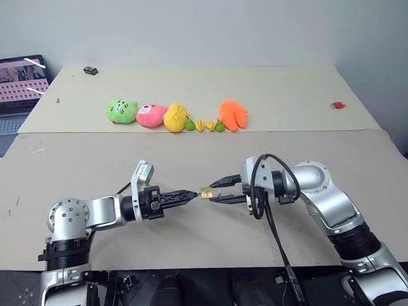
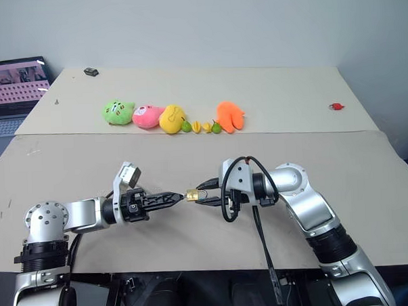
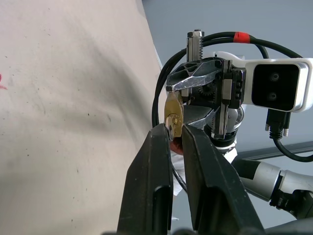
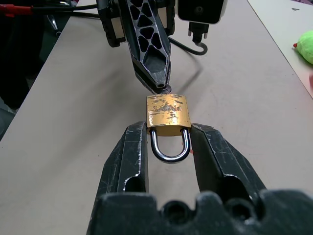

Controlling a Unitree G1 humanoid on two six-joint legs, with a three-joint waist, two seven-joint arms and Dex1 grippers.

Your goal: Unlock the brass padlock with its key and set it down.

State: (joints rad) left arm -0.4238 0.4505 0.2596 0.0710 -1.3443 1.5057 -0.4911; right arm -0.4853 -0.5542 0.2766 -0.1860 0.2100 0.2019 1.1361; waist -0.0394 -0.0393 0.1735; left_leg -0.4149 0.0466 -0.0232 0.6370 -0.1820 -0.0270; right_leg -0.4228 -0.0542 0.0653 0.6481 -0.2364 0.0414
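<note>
- Padlock (image 4: 167, 115) held above the table (image 1: 194, 241), lower centre of the head view, pinched at its body by right gripper (image 4: 168, 134), shackle pointing back toward that wrist.
- Left gripper (image 3: 175, 131) pressed together on a small dark key at the padlock's bottom face.
- Plush toys (image 1: 175, 116) lined up upper centre.

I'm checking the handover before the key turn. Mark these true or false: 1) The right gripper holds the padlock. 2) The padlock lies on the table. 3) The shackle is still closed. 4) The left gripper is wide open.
1) True: the right gripper clamps the brass padlock.
2) False: it is held above the table.
3) True: the shackle sits in the body.
4) False: the left gripper is shut at the padlock's bottom.
</note>
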